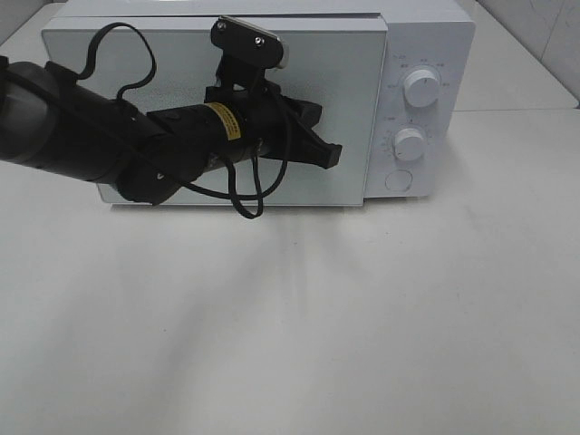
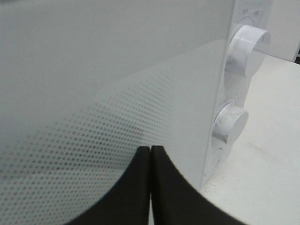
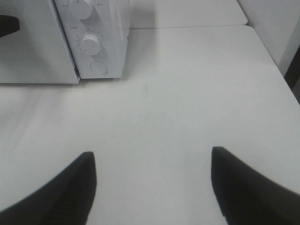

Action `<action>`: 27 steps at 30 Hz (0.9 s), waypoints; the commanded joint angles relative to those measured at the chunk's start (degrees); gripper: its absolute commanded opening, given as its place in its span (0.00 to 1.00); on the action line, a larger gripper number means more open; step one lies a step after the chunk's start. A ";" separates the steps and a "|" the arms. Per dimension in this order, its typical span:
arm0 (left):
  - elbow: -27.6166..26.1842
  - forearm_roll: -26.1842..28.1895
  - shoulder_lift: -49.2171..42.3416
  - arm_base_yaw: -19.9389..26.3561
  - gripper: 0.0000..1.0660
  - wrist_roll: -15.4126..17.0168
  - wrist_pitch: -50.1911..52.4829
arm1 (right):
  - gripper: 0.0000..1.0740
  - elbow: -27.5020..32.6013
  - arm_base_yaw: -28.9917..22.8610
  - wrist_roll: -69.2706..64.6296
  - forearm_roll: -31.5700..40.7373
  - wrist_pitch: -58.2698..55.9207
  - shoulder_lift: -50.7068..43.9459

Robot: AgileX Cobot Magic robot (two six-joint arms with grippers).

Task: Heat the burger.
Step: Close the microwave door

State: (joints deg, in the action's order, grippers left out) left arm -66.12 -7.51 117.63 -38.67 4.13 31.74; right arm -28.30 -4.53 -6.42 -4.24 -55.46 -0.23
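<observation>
The burger shows in none of my three views. The microwave (image 1: pixel 435 54) at the worktop's (image 1: pixel 290 344) back edge has its door (image 1: pixel 344 91) slightly ajar. My left pincer (image 1: pixel 332 156), jaws pressed together, points at the door near its knob-side edge; whether it touches I cannot tell. Only the right wrist view shows my right pincer (image 3: pixel 150 159), jaws wide and holding nothing above the worktop, the lower knob (image 3: pixel 91 44) beyond.

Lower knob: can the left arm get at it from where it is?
Probably yes. The left tool, shut, is in front of the door's right edge, just beside the lower knob, with nothing between them. It would likely need to open before gripping.
</observation>
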 commanded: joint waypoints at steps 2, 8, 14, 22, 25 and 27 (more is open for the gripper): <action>-4.98 3.27 1.72 0.57 0.00 0.23 -1.15 | 0.62 0.17 0.34 0.57 -0.06 0.40 -1.55; -6.99 3.27 2.92 0.52 0.00 0.23 -1.55 | 0.62 0.17 0.34 0.57 -0.06 0.40 -1.55; -11.75 2.75 4.98 0.40 0.00 0.23 -4.58 | 0.62 0.17 0.34 0.57 -0.06 0.40 -1.55; -13.75 2.64 5.79 -0.06 0.00 0.29 -5.21 | 0.62 0.17 0.34 0.63 -0.06 0.40 -1.55; -13.75 2.58 5.79 -0.06 0.00 0.40 -5.16 | 0.62 0.17 0.34 0.63 -0.06 0.40 -1.55; -13.75 2.52 5.61 -0.06 0.00 0.40 -5.21 | 0.62 0.17 0.34 0.63 -0.06 0.40 -1.55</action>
State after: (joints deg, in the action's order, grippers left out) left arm -77.58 -5.50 122.67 -41.02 5.61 23.15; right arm -28.30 -4.53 -6.42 -4.24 -55.46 -0.23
